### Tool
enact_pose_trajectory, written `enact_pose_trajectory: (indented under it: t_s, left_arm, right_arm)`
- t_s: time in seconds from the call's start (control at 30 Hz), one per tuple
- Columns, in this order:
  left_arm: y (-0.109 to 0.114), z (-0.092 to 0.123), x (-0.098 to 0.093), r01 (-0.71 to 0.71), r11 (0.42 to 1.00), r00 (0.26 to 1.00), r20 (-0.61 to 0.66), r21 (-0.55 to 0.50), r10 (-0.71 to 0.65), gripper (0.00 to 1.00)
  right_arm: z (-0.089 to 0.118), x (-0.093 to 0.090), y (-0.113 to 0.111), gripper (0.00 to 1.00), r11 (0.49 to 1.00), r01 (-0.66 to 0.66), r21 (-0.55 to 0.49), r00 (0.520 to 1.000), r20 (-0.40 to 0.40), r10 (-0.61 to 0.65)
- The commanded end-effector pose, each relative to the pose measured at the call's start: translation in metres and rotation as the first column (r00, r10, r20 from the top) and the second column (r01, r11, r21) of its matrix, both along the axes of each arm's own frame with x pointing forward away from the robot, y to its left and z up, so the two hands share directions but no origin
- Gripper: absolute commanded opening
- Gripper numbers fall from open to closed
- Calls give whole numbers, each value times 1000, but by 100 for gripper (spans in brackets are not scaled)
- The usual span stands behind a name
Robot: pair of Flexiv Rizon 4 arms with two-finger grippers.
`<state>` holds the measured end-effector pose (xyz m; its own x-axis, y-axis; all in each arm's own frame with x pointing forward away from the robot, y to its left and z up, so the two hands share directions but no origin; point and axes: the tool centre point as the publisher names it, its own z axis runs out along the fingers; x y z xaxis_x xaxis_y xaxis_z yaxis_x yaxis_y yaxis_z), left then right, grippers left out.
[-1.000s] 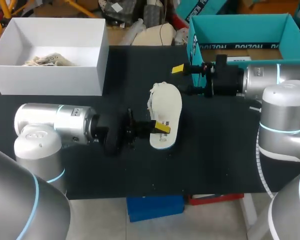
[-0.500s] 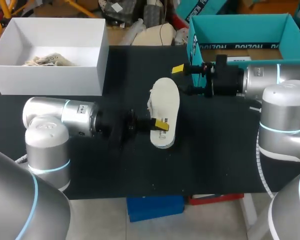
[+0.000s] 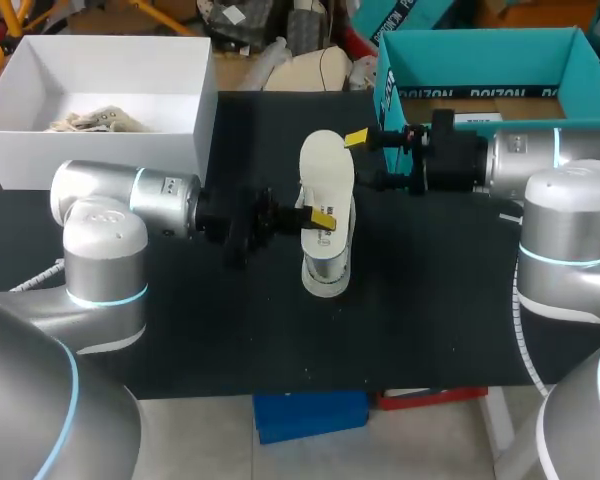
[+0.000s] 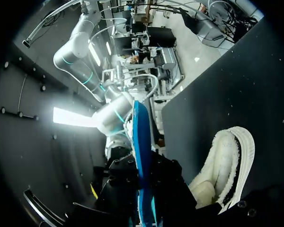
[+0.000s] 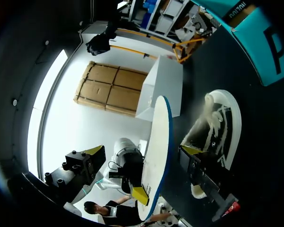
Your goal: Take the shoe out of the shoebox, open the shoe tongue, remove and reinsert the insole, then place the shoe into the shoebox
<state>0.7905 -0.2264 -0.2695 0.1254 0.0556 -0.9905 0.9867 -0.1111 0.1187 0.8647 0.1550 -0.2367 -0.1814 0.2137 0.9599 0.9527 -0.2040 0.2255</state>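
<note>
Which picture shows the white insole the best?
The right wrist view: the insole shows nearly its whole white face. The head view shows it smaller, pinched by the left gripper over the shoe. The left wrist view shows only its thin blue edge.

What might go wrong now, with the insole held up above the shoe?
The left hand grips the insole near one edge only, so it may slip or twist. The shoe lies unheld on the table, so pushing the insole back in might shove it away. The open right hand is close to the insole and might bump it.
</note>
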Motion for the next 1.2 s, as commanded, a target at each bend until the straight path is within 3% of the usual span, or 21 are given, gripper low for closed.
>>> enact_pose_trajectory:
  t_s: [0.03,0.5,0.83,0.9,0.97,1.0,1.03,1.2]
  left_arm:
    - [0,2,11,22,1000,1000,10,4,-22,0]
    - [-2,-2,19,34,999,999,25,-19,-34,0]
    - [-2,-2,19,34,999,999,25,-19,-34,0]
    - [-2,-2,19,34,999,999,25,-19,-34,0]
    - [-2,-2,19,34,999,999,25,-19,-34,0]
    - [-2,-2,19,34,999,999,25,-19,-34,0]
    - [-2,-2,19,34,999,999,25,-19,-34,0]
    - [-2,-2,19,34,999,999,25,-19,-34,0]
  right_arm:
    - [-1,0,2,100,1000,3,-1,1000,-1,-3]
    - [-1,0,2,100,1000,3,-1,1000,-1,-3]
    - [-6,3,4,100,990,-122,67,992,-11,123]
    - [-10,1,7,86,987,-142,73,989,-27,144]
    - [-14,-1,12,79,984,-160,75,986,-40,163]
    - [-16,-3,16,57,983,-169,77,983,-52,173]
    - [-19,-4,18,48,982,-174,77,982,-63,179]
    - [-31,-10,29,45,979,-181,96,977,-97,191]
